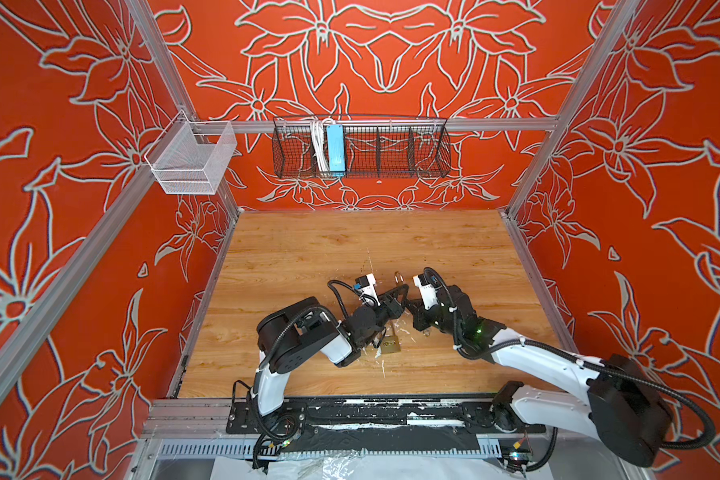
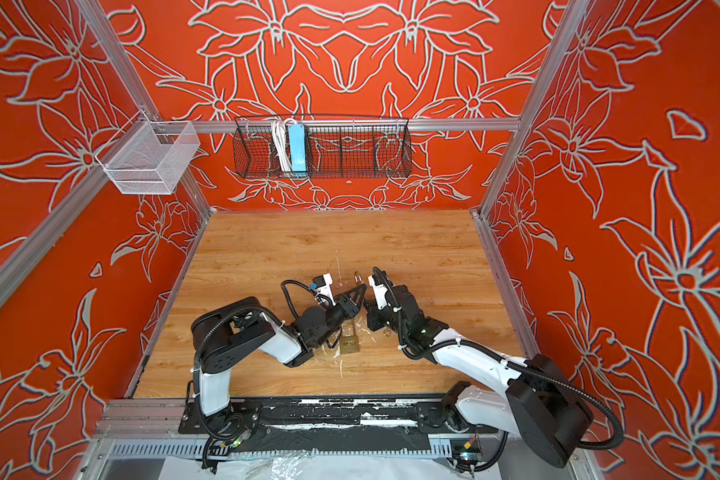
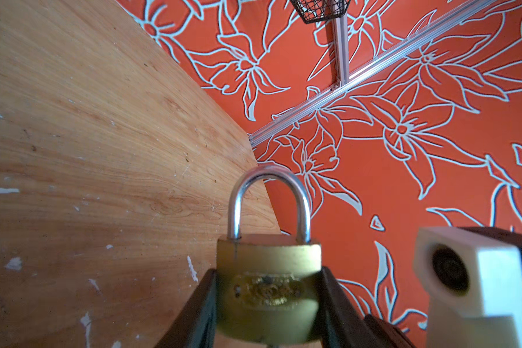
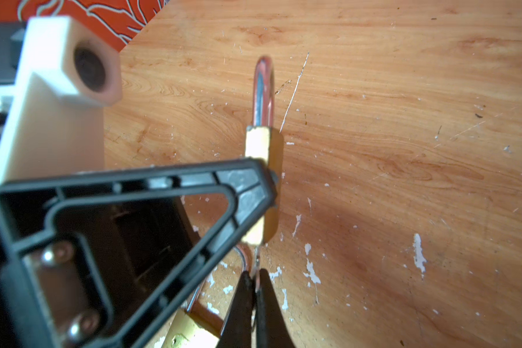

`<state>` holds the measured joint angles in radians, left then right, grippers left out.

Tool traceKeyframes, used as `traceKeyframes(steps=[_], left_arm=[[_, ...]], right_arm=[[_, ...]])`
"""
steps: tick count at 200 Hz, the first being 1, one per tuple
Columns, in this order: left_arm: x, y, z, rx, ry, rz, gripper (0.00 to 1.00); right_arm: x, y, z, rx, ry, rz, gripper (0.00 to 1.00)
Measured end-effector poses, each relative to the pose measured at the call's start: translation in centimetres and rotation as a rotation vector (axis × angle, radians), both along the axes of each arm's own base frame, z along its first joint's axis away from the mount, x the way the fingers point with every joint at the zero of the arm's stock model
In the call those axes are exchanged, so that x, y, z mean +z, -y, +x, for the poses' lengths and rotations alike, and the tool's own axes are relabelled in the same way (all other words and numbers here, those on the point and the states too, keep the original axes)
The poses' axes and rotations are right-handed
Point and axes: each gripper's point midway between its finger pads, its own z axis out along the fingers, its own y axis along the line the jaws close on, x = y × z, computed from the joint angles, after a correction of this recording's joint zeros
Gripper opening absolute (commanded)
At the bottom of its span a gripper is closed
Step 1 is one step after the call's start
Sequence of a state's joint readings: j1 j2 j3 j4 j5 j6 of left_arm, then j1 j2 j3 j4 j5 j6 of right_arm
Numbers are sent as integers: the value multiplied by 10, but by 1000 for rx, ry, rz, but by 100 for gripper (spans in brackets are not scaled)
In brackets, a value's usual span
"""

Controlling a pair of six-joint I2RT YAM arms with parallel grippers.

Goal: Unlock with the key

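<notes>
Holding the first item, the left gripper (image 3: 268,304) clamps a brass padlock (image 3: 268,262) across the sides of its body. The jaws are spread only to the body's width. The lock sits off the wooden table (image 1: 350,249), about mid-table. Its steel shackle (image 1: 399,277) is seated in the body and points toward the far wall.

Second item: key (image 4: 256,256). It is a thin metal blade pinched between the fully closed jaws of the right gripper (image 4: 256,275). Its tip meets the base of the lock body; depth of entry cannot be told. The right gripper comes in from the right and stands nearly tip to tip with the left one in both top views.

Third item: second padlock (image 1: 390,345), brass. It lies flat on the table just near of the two grippers, touched by neither.

Fixtures: black wire basket (image 1: 360,166) on the far wall, containing a blue power strip (image 1: 335,149) and white cable. A white mesh basket (image 1: 192,160) hangs at the far left.
</notes>
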<state>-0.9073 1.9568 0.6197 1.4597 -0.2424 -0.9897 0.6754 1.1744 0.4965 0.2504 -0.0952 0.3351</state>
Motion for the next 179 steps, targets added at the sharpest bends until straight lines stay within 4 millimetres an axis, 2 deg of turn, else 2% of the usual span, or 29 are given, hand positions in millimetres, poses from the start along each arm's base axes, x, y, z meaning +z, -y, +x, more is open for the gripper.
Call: traceKeyframes(steps=[74,137,167,179], left_arm=[[-9,0,0,15,-28,-20,0],[-5,8,-1,-17,-22,-27,0],[-7,8,-5,-30,-31,-29,0],[-7,6,-7,-32,-42,-37,0]], right_arm=[[-6,0,4,-32,-19,9,0],[-3,7,6,-41,35,-56,0],[-1,8,8,-33,58,-74,36],[-2,12,10,-45,58,-80,43]])
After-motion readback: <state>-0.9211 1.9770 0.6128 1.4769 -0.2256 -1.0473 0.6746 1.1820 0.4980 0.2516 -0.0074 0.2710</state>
